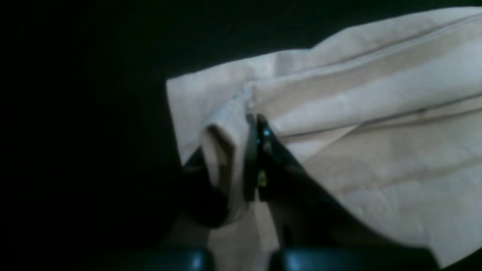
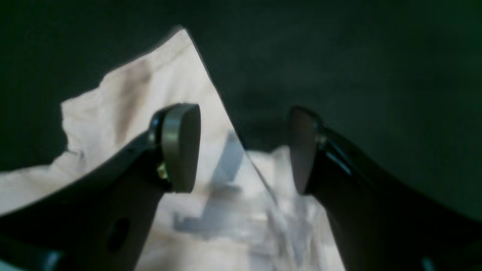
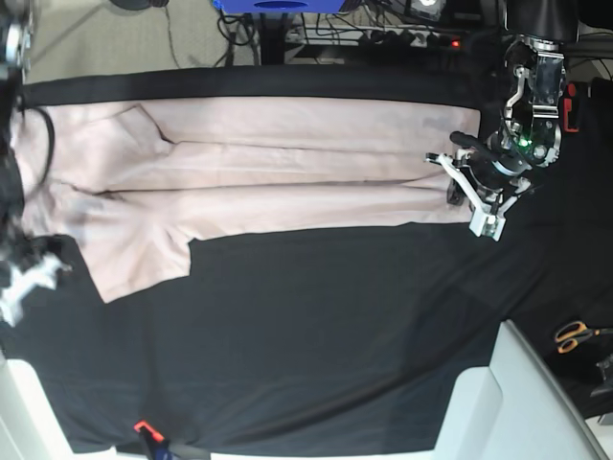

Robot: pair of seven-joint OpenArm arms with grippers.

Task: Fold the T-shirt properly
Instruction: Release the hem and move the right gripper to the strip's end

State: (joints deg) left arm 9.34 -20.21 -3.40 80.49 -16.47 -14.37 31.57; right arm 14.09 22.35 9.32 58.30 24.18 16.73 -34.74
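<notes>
The pale pink T-shirt [image 3: 287,163] lies stretched out lengthwise along the far side of the black cloth [image 3: 316,326], folded into a long band, with one flap [image 3: 134,259] hanging toward the near side at the left. My left gripper [image 3: 460,190] is at the shirt's right end. In the left wrist view its fingers [image 1: 260,150] are pressed together on a bunched edge of the T-shirt [image 1: 357,113]. My right gripper [image 3: 27,270] is at the shirt's left end. In the right wrist view it [image 2: 243,146] stands open above the T-shirt [image 2: 150,86], with nothing held.
Orange-handled scissors [image 3: 575,334] lie off the cloth at the right. A pale grey bin or panel [image 3: 508,402] fills the near right corner. A small red-tipped clamp [image 3: 144,428] sits at the cloth's near edge. Cables and a blue frame [image 3: 278,5] are behind the table.
</notes>
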